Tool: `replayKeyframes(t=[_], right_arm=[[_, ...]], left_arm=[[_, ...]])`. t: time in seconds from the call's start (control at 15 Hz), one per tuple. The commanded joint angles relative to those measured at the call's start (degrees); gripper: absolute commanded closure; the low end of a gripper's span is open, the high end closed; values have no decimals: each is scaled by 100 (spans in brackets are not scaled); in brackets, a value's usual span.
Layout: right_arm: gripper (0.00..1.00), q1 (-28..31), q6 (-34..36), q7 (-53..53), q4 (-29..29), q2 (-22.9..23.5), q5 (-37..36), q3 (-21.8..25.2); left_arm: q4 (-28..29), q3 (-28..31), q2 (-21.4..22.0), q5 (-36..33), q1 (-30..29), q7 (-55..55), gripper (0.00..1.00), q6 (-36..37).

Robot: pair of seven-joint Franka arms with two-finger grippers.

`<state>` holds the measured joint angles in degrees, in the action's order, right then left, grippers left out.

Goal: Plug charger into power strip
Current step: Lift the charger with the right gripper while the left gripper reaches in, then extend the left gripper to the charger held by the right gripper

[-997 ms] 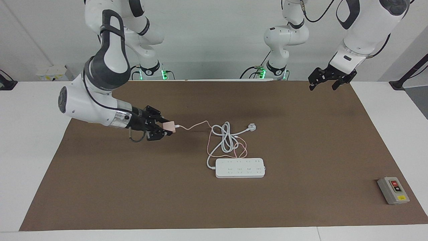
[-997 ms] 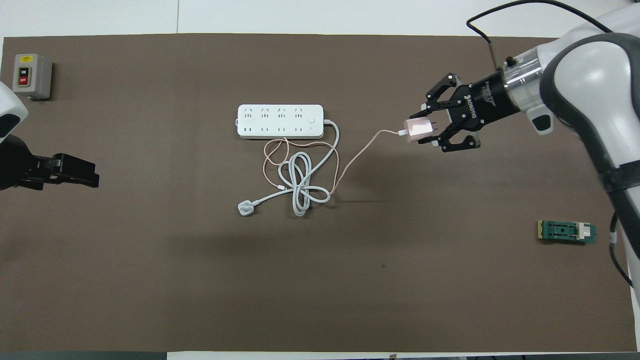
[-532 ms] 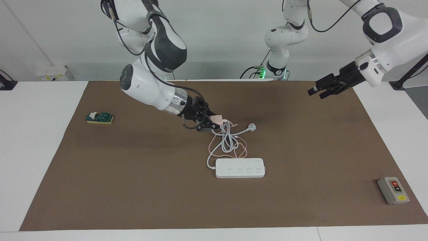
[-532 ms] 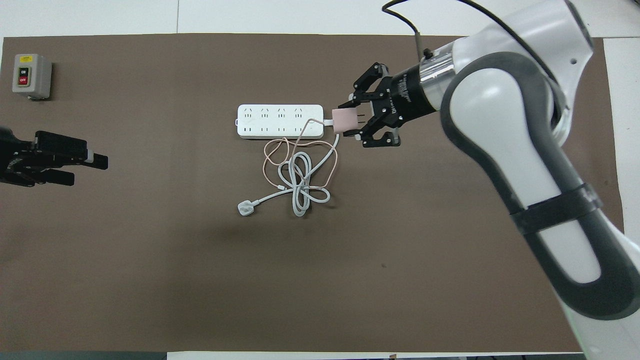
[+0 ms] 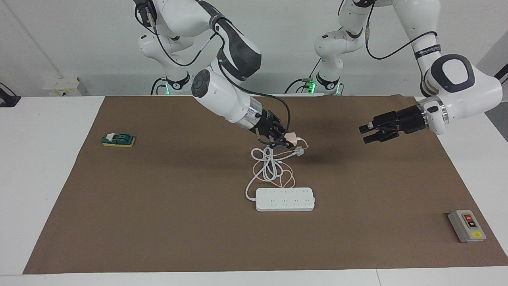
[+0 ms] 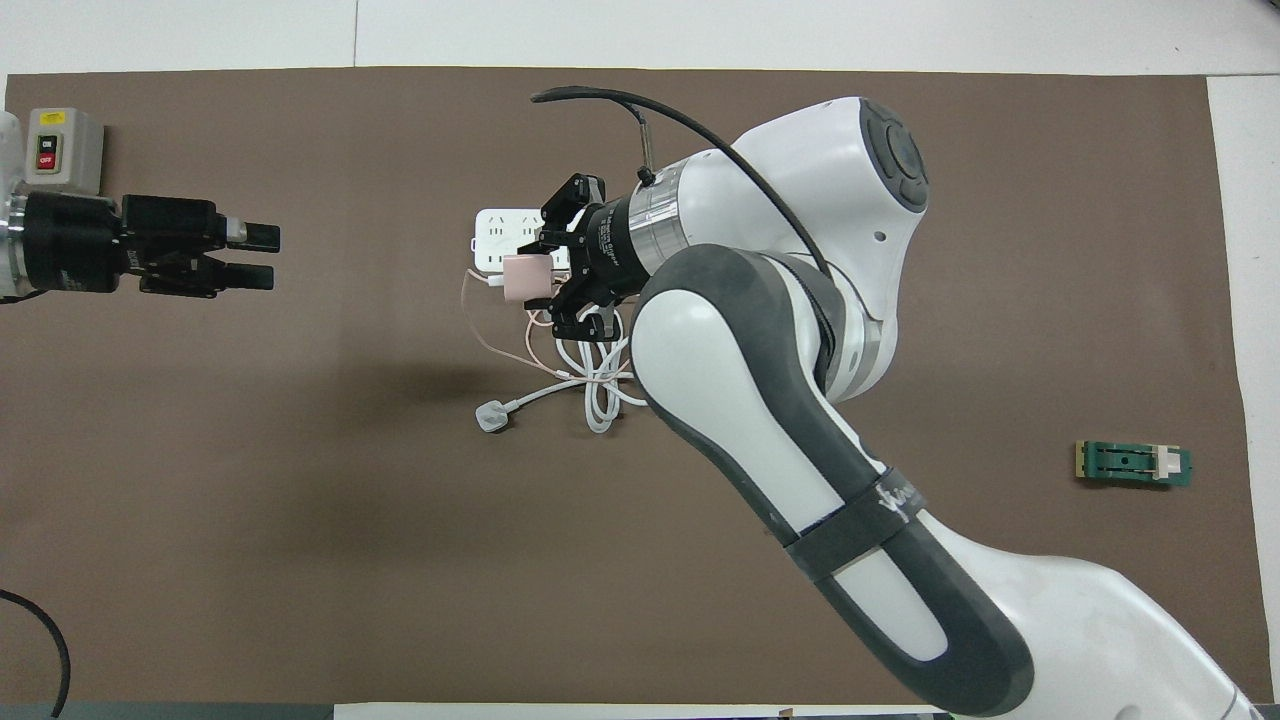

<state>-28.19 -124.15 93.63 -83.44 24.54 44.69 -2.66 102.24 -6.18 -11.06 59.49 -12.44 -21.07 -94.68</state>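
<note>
The power strip (image 5: 285,199) lies flat mid-mat, its thick white cord (image 5: 270,165) coiled on the side nearer the robots. In the overhead view my right arm hides most of the power strip (image 6: 493,235). My right gripper (image 5: 291,140) (image 6: 537,276) is shut on the pale-pink charger (image 5: 293,138) (image 6: 524,278), up in the air over the coiled cords and the white plug (image 5: 300,151). The thin pink cable (image 6: 490,335) trails down from it to the coil. My left gripper (image 5: 367,134) (image 6: 258,255) hangs open with nothing in it over bare mat toward the left arm's end.
A grey box with a red and black switch and a yellow label (image 5: 466,225) (image 6: 62,150) sits at the mat's corner farthest from the robots, at the left arm's end. A small green block (image 5: 118,139) (image 6: 1133,463) lies toward the right arm's end. The white plug (image 6: 491,416) rests beside the coil.
My right arm has carried the charger from the right arm's end of the mat to above the coiled cords. My left arm has swung inward and lower over the mat.
</note>
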Motion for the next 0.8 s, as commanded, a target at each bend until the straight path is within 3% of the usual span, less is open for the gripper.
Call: replayKeyframes(t=[0.0, 0.33, 0.73], right_arm=[[100, -125, -180, 155, 39, 77, 137, 29], [100, -266, -382, 261, 47, 209, 146, 29], [100, -248, -347, 252, 56, 262, 207, 20]], left_arm=[[252, 12, -132, 589, 145, -879, 0, -174], [401, 3, -493, 1476, 356, -1812, 0, -112], [463, -15, -871, 1961, 611, -2743, 0, 63]])
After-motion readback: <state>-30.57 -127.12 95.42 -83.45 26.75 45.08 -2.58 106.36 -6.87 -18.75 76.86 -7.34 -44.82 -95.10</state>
